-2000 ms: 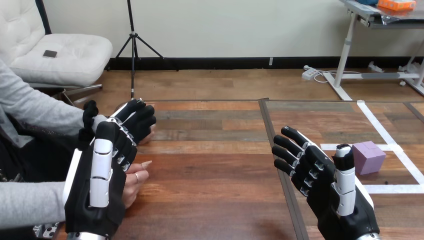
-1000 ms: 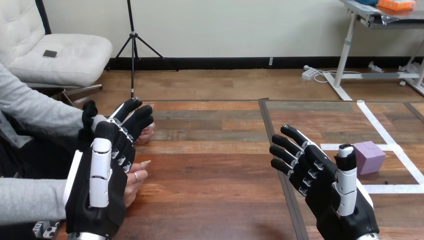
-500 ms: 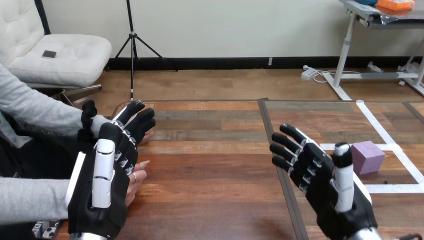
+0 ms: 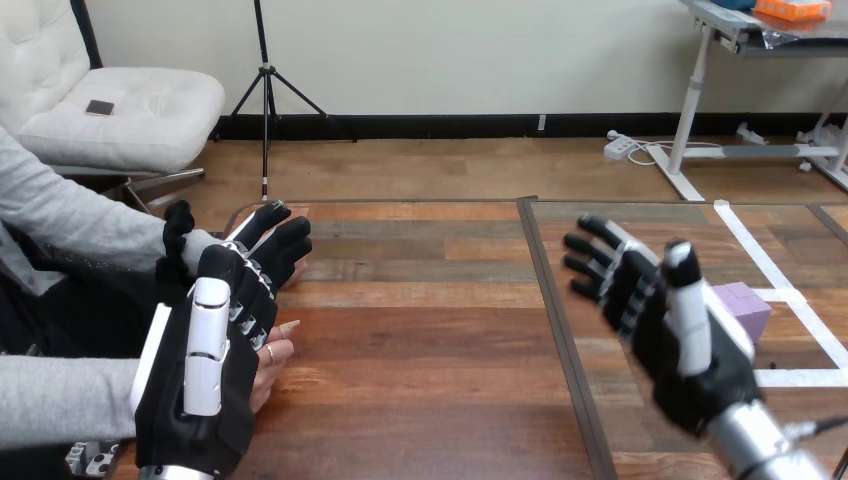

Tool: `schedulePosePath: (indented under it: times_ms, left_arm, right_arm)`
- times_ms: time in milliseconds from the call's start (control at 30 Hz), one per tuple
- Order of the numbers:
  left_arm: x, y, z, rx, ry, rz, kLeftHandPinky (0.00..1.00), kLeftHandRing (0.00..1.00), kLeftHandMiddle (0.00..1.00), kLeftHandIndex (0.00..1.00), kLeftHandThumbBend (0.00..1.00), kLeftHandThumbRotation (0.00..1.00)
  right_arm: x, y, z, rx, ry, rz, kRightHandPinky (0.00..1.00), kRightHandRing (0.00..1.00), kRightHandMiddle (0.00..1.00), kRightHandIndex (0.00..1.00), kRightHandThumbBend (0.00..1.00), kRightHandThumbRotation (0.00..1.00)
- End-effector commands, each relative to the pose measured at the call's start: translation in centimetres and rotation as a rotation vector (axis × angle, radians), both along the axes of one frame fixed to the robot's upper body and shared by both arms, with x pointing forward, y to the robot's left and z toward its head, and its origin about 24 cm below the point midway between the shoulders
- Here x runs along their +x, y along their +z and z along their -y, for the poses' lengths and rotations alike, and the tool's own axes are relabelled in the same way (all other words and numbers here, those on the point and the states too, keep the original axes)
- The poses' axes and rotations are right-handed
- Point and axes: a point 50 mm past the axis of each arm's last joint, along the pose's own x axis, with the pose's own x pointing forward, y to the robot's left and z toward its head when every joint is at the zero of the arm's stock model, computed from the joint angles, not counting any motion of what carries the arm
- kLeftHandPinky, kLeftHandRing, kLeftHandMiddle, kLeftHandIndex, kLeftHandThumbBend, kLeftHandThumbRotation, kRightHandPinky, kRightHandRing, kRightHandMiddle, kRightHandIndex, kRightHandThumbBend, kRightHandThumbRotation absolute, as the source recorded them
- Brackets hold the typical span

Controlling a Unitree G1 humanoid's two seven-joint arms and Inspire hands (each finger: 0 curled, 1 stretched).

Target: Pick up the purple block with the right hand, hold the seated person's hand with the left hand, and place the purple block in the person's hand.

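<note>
Purple block (image 4: 750, 303) sat on the wooden table (image 4: 420, 330) among white tape lines (image 4: 790, 377), just beyond the right hand (image 4: 685, 365) and partly hidden by its thumb. That hand hovered open, fingers spread and straight, holding nothing. Left hand (image 4: 200, 400) lay over the person's hand (image 4: 272, 362) at the table's left; it was open and gripped nothing
</note>
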Motion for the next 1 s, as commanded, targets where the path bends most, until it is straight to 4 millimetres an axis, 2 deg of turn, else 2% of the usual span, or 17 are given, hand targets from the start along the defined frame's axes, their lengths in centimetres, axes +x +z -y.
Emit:
schedulePosePath:
  times_ms: [0, 400, 833, 967]
  left_arm:
    - [0.7, 1.5, 0.1, -0.002, -0.007, 0.083, 0.95, 0.86, 0.83, 0.84, 0.52, 0.95]
    - [0.7, 1.5, 0.0, 0.0, -0.004, 0.082, 0.96, 0.87, 0.83, 0.84, 0.53, 0.95]
    - [0.7, 1.6, 0.0, 0.002, -0.013, 0.081, 0.97, 0.87, 0.83, 0.84, 0.54, 0.95]
    - [0.7, 1.6, 0.0, 0.002, -0.013, 0.084, 0.98, 0.87, 0.83, 0.84, 0.54, 0.95]
  right_arm:
    - [2.8, 3.0, 1.3, -0.052, -0.037, 0.108, 0.96, 0.94, 0.92, 0.93, 1.0, 1.0]
    - [5.6, 4.2, 3.3, -0.12, -0.097, 0.137, 0.98, 0.94, 0.92, 0.92, 1.0, 1.0]
    - [8.5, 5.4, 5.6, -0.241, -0.194, 0.162, 0.95, 0.93, 0.91, 0.91, 1.0, 1.0]
    - [9.2, 5.7, 6.3, -0.289, -0.23, 0.165, 0.93, 0.92, 0.9, 0.9, 1.0, 0.97]
